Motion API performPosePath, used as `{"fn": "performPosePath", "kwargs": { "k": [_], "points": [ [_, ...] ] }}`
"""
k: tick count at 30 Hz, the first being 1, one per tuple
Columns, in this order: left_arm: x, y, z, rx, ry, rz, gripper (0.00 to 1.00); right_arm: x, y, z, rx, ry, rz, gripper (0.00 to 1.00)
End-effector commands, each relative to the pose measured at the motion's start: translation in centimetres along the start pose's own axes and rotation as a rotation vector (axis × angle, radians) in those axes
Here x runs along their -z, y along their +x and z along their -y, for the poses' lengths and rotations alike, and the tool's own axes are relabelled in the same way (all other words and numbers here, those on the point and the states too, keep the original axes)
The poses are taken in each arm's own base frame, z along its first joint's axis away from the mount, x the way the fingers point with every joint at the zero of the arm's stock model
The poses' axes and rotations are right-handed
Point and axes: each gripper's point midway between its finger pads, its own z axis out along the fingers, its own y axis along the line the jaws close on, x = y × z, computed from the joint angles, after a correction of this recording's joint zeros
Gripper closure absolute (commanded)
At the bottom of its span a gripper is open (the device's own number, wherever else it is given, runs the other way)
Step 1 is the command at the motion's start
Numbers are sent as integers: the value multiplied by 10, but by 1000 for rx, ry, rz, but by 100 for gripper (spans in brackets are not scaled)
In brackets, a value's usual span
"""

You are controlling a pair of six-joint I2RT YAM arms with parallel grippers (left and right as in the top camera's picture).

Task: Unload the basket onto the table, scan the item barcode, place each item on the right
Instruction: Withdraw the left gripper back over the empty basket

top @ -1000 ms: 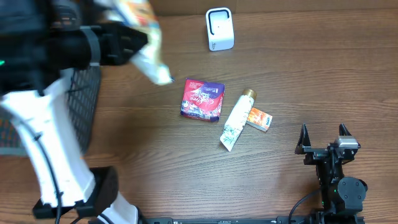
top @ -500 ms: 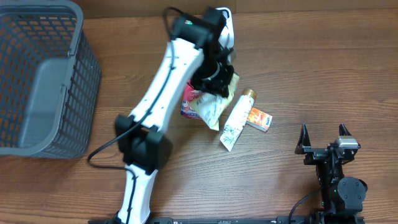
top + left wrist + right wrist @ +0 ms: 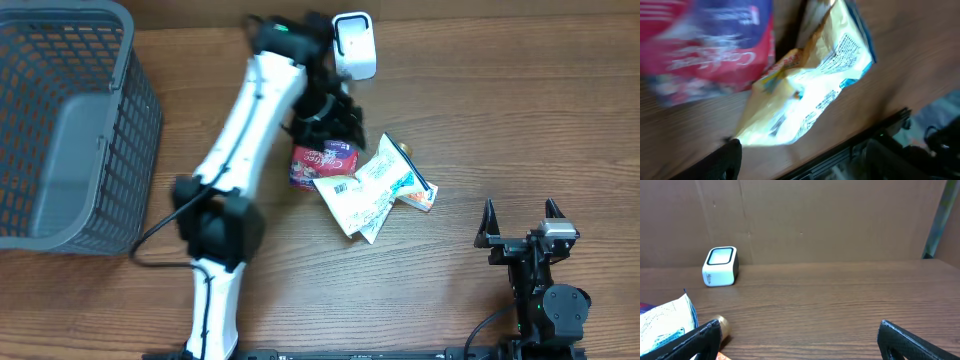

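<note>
A white and yellow snack bag (image 3: 368, 190) lies flat on the table, barcode side up, across a white tube with a gold cap (image 3: 403, 149). In the left wrist view the bag (image 3: 810, 85) sits free beside a red and purple pack (image 3: 705, 50). My left gripper (image 3: 335, 122) hovers over the red pack (image 3: 322, 163), open and holding nothing; two dark fingers show. The white scanner (image 3: 355, 45) stands at the back, just behind that arm. My right gripper (image 3: 519, 222) rests open at the front right, far from the items.
A grey mesh basket (image 3: 130, 110) fills the left side of the table. A small orange box (image 3: 425, 195) lies against the tube. From the right wrist I see the scanner (image 3: 720, 266), the bag's corner (image 3: 665, 322) and a cardboard back wall (image 3: 840, 220).
The left arm swung from the basket side to the middle carrying the bag, then opened. The bag dropped onto the tube. The right arm has not moved.
</note>
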Motion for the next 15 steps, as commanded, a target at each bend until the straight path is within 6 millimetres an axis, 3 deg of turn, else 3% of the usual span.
{"fn": "performPosePath", "kwargs": {
  "k": [1, 2, 4, 6, 9, 15],
  "points": [
    [100, 16, 5, -30, 49, 261, 28, 0, 1, 0, 4, 1, 5, 0],
    [133, 25, -6, -14, 24, 354, 28, 0, 1, 0, 4, 1, 5, 0],
    [168, 38, -19, 11, -2, 458, 26, 0, 1, 0, 4, 1, 5, 0],
    [219, 66, -38, 59, -41, 617, 13, 0, 1, 0, 4, 1, 5, 0],
    [254, 89, -65, 132, -144, 740, 0, 0, 1, 0, 4, 1, 5, 0],
    [313, 145, -136, 406, -389, 935, 0, 0, 1, 0, 4, 1, 5, 0]
  ]
}}
